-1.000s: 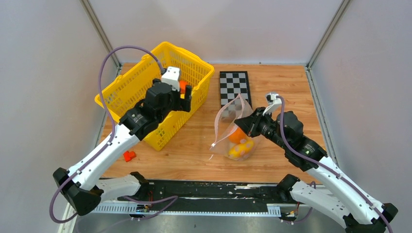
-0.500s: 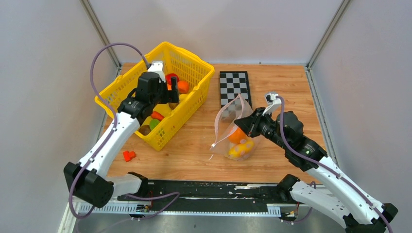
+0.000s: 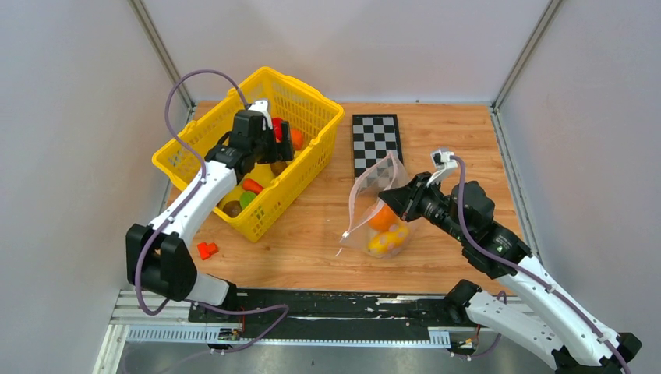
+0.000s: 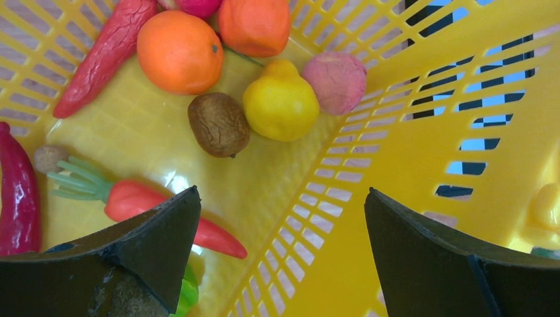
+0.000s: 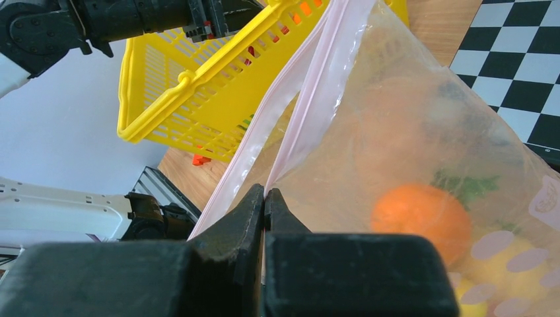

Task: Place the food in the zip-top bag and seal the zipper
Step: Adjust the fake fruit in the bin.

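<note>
Your left gripper (image 4: 282, 214) is hanging jaws wide inside the basket (image 3: 305, 91), now deeper in than before. Your right gripper (image 5: 264, 198) is still pinching the bag (image 3: 372, 183) right of the basket, food (image 3: 382, 218) inside.

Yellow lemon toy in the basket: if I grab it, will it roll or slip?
It probably rolls: the yellow lemon toy is rounded and sits on glossy plastic in the yellow basket. Its skin looks smooth, so it may squirt from the open left pincer. The kiwi beside it could get nudged.
</note>
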